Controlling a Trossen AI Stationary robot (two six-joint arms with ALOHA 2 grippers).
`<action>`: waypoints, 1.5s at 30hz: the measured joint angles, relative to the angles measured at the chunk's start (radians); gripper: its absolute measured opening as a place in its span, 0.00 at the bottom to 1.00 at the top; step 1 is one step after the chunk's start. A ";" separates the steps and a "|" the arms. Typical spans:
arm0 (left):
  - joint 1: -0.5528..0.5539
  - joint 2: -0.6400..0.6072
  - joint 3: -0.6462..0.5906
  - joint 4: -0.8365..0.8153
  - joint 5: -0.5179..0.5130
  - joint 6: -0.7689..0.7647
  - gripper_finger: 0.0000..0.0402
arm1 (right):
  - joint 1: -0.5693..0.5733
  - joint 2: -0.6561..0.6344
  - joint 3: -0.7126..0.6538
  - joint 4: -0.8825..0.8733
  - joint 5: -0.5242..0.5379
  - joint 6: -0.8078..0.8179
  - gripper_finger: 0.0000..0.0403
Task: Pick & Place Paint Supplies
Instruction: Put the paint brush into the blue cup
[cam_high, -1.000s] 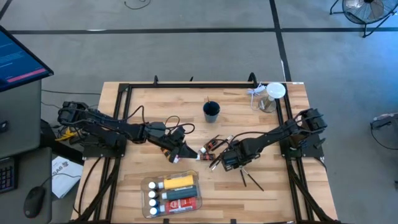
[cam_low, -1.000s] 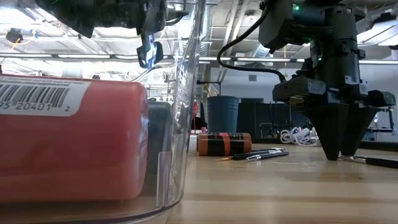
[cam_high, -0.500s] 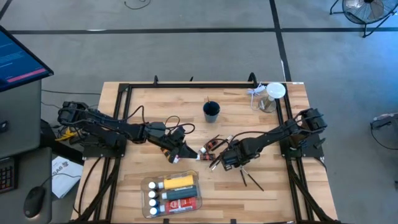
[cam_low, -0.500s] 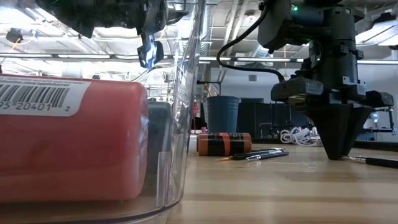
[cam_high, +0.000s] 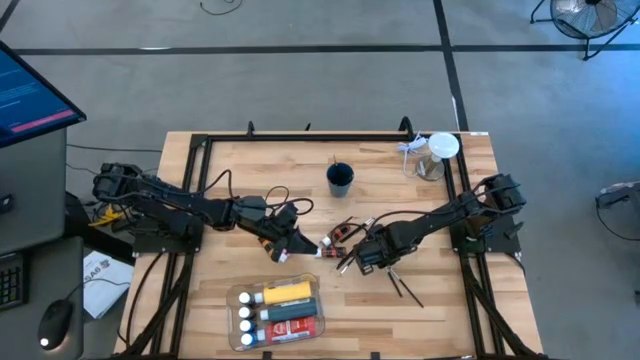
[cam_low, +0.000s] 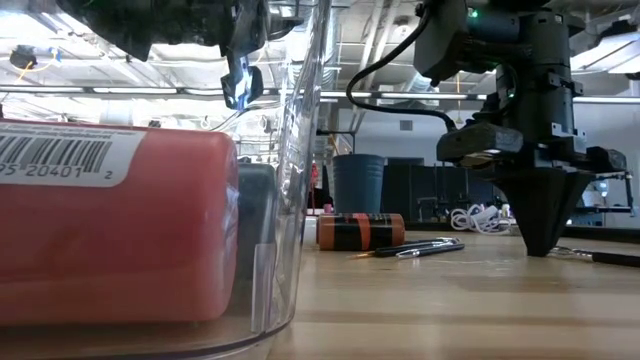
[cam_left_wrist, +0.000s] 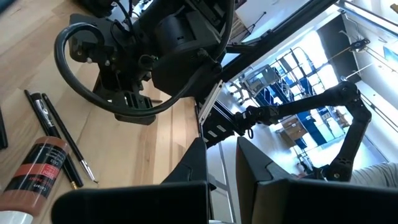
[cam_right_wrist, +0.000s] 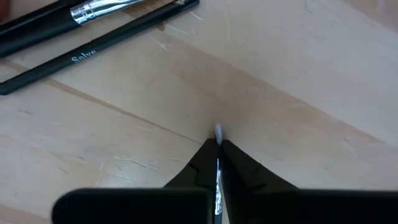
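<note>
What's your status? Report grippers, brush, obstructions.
Right gripper shut on thin dark-handled brush at the tabletop. Left gripper shut, empty, hovering left of centre. Two more dark brushes lie close by, apart from the grip.

table (cam_high: 230, 190): pale wood planks, smooth, matt, fine scratches
clear bin (cam_low: 290, 200): glossy see-through plastic
red tube (cam_low: 110, 230): smooth plastic, white paper barcode label
brown tube (cam_left_wrist: 38, 168): matt printed label, white plastic cap
brushes (cam_right_wrist: 93, 28): matt black handles, shiny metal ferrule
right gripper (cam_right_wrist: 217, 163): matt black plastic fingers
cup (cam_high: 340, 179): dark plastic
</note>
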 joint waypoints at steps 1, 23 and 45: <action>0.000 0.000 0.000 0.000 0.000 0.000 0.00 | 0.000 -0.004 0.002 -0.002 -0.002 -0.004 0.01; 0.000 0.000 0.000 0.000 0.001 0.006 0.00 | -0.285 -0.445 0.200 0.349 0.638 -0.811 0.00; 0.000 0.000 0.000 -0.001 -0.001 -0.049 0.00 | -0.497 -0.141 0.198 0.813 0.435 -1.200 0.00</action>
